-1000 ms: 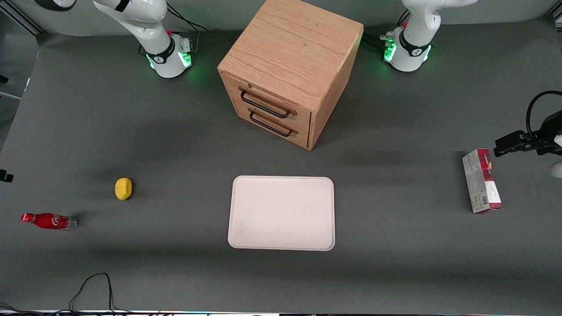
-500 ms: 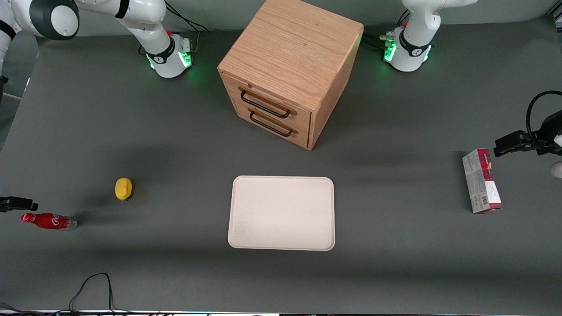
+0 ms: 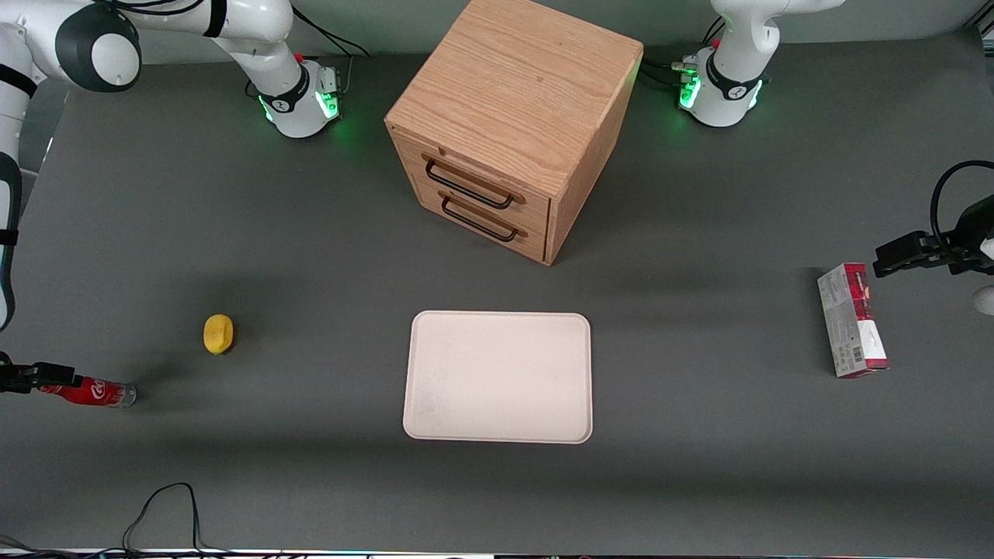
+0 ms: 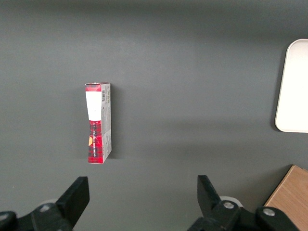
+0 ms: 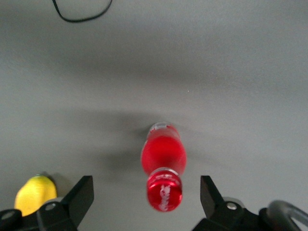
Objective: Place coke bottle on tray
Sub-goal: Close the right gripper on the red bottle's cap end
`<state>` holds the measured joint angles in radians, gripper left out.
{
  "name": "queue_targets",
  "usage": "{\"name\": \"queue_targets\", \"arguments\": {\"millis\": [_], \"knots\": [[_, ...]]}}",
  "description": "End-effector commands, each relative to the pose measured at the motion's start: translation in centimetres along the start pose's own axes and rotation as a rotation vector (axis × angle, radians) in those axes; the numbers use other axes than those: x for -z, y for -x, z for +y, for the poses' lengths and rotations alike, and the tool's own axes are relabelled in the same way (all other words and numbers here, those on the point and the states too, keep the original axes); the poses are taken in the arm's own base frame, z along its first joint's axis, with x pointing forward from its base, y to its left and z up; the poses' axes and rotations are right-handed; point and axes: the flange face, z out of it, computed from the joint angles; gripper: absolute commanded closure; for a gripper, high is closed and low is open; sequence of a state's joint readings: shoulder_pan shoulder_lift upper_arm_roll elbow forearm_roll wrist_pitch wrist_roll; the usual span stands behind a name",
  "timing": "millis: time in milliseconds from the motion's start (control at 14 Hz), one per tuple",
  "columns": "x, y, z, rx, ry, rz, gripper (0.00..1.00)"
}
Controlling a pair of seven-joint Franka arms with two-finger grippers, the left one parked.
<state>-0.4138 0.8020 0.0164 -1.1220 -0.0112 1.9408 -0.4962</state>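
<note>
The coke bottle [image 3: 99, 393] is small, slim and red and stands on the grey table at the working arm's end, well away from the tray. In the right wrist view I look down on its red cap [image 5: 164, 191] and body [image 5: 163, 153]. My right gripper [image 3: 43, 376] is open just above the bottle's cap, which lies between the two black fingers [image 5: 79, 198], nearer one than the other, without touching. In the front view the gripper covers the cap. The cream-white tray [image 3: 497, 376] lies flat at the table's middle and holds nothing; its edge shows in the left wrist view [image 4: 293, 86].
A yellow lemon-like lump [image 3: 218, 334] lies close beside the bottle, toward the tray; it also shows in the right wrist view [image 5: 32, 193]. A wooden drawer cabinet [image 3: 509, 124] stands farther back. A red-and-grey carton [image 3: 850, 320] lies toward the parked arm's end. A black cable [image 3: 159, 505] loops near the front edge.
My right gripper has come in from the table's edge, nearer to the front camera, and now sits over the bottle's cap. The bottle and tray have not moved.
</note>
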Motion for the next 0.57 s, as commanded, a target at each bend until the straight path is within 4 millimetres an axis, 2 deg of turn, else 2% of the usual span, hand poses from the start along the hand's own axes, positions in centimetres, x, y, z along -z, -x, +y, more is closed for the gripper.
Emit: {"name": "queue_targets", "arguments": {"millis": [0, 143, 286, 357, 500], "knots": [[-0.29, -0.22, 0.93, 0.042, 0.016, 0.005, 0.16], [-0.89, -0.16, 0.94, 0.042, 0.011, -0.001, 0.48], [-0.94, -0.21, 0.9, 0.042, 0.013, -0.001, 0.87], [-0.94, -0.21, 0.9, 0.042, 0.013, -0.001, 1.0], [-0.71, -0.22, 0.91, 0.041, 0.014, 0.001, 1.0]]}}
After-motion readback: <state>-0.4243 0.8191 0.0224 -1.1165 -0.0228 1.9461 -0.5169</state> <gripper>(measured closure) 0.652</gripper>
